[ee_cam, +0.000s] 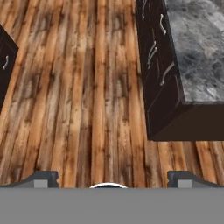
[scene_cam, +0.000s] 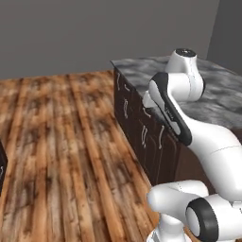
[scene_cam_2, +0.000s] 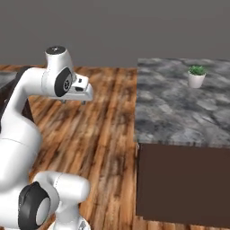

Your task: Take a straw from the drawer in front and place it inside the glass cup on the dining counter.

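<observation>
Left base view: arm folded above a plank floor, beside a grey-topped cabinet block whose dark front carries several silver handles. Which of these panels is the drawer cannot be told from here; straw and cup are not to be seen.

Right base view: gripper held high over the floor, well apart from the stone top, on which a white pot with a green plant stands near the far edge. Whether this top is the dining counter cannot be settled.

Hand view: fingertips stand wide apart with nothing between them, looking down on bare floor; the cabinet front lies to the upper right, and a second dark cabinet shows at the left edge.

Judged step: approach, before any reach. To do it well, bring the base square to the drawer front first, then lower the wide jaws around the curved bar and pull straight out, so that the thin straw inside stays put.
</observation>
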